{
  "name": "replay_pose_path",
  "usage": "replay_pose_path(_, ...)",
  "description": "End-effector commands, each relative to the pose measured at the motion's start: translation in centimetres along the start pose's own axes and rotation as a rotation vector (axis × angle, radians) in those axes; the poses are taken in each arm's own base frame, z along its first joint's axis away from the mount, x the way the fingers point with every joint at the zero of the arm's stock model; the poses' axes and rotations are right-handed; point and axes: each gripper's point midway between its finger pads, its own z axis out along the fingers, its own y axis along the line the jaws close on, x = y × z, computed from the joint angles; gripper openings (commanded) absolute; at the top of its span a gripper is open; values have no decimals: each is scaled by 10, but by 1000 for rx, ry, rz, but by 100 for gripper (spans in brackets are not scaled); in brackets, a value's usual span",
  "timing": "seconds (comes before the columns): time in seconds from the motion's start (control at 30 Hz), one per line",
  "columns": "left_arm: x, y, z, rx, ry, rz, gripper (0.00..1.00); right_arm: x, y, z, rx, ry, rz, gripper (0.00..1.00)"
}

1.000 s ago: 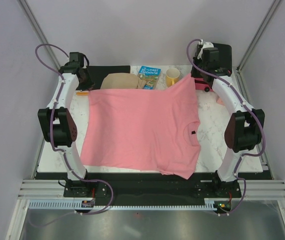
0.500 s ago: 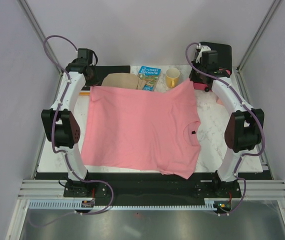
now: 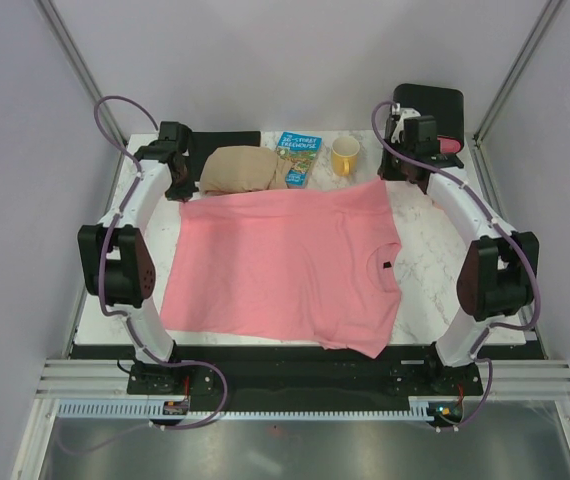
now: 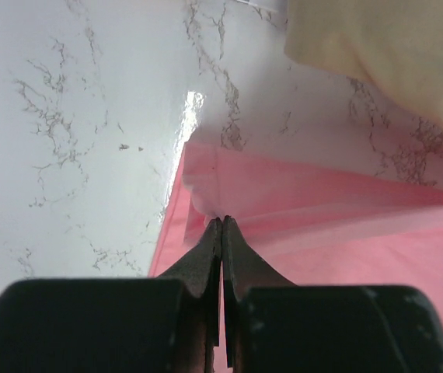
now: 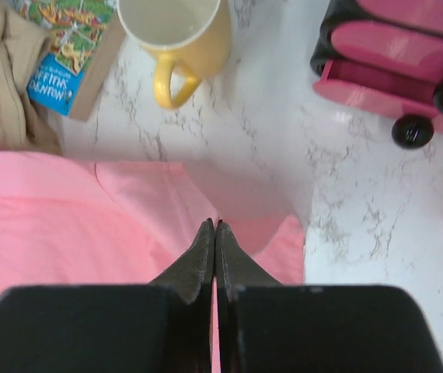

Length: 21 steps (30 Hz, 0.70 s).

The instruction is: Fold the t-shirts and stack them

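Claws first: left gripper is clenched on a corner of the t-shirt, right gripper looks pinched shut on the sleeve edge. Shirt lies spread across the middle of the top view, on the table. Looks like the first fold is in hand. Next I'd carry that upper edge toward the bottom of frame, both arms level.

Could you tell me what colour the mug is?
Yellow mug, cream inside; clearest in the right wrist view.
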Motion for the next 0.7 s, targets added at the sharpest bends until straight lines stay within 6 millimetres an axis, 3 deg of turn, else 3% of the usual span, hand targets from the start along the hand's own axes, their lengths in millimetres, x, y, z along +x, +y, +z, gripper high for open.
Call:
replay_pose_path(0.0,2,11,-20,-25,-26,15,2,21,9,-28,-27,28,-15,0)
replay_pose_path(0.03,4,12,-19,-27,-19,15,2,31,9,-29,-28,47,-8,0)
replay_pose_path(0.3,35,17,-1,-69,90,37,2,54,26,-54,-75,96,10,0)
replay_pose_path(0.67,71,14,26,-93,233,84,2,111,26,-70,-61,245,17,0)
